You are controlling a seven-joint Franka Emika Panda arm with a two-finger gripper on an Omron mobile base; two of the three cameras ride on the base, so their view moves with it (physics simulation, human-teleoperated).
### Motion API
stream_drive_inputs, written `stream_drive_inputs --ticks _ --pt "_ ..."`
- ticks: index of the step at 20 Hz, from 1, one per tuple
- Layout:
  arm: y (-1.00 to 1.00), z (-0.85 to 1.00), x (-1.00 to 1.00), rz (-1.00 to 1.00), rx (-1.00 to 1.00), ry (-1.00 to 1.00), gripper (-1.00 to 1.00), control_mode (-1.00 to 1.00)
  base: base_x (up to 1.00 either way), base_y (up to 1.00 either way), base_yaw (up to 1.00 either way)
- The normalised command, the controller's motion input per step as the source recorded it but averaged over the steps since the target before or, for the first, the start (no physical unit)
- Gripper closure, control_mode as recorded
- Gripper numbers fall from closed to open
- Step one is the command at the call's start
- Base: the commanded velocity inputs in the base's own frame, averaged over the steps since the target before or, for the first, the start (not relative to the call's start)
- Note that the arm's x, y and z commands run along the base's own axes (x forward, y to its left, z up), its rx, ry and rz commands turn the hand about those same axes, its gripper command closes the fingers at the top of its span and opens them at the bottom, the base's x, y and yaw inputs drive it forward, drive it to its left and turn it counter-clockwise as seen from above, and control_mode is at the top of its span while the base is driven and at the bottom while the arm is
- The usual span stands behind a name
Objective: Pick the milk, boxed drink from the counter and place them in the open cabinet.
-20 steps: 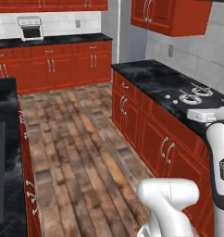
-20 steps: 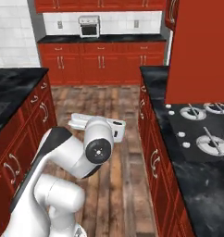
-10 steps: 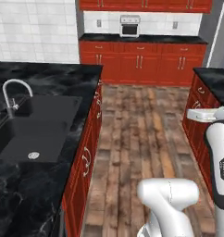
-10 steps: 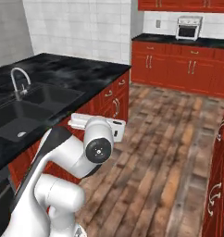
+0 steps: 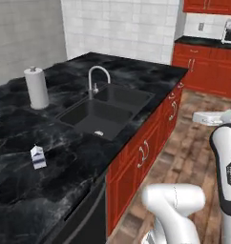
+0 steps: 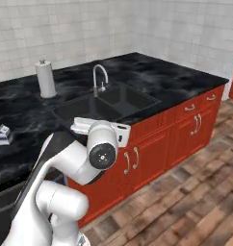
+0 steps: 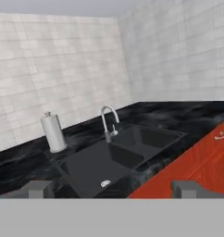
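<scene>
The milk [image 5: 37,157] is a small white carton with a blue band. It stands upright near the front of the black marble counter [image 5: 136,71], left of the sink, and sits at the far left in the right base view [image 6: 3,134]. My gripper [image 7: 116,190] is open with nothing between its fingers. It is held above the floor, well back from the counter [image 7: 188,111] and facing the sink. The boxed drink and the open cabinet are out of view.
A white paper-towel roll [image 5: 36,87] stands behind the sink [image 5: 105,112], which has a curved faucet [image 5: 96,78]. Red base cabinets [image 6: 176,129] front the counter. Wood floor [image 6: 200,192] stretches to the right. More red cabinets and a toaster oven [image 5: 230,31] line the far wall.
The whole picture has swung as the base turned, so the sink counter with the milk and the towel roll has come into view. The gripper stays open.
</scene>
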Motion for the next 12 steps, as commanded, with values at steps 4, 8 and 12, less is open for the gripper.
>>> stream_drive_inputs --ticks 4,8,12 --pt "0.0 0.0 0.0 0.0 0.0 0.0 -1.0 1.0 -0.2 0.0 0.69" --pt "0.0 0.0 0.0 0.0 0.0 0.0 -1.0 1.0 -0.3 0.0 0.69" --pt "0.0 0.0 0.0 0.0 0.0 0.0 -1.0 1.0 -0.17 0.0 0.66"
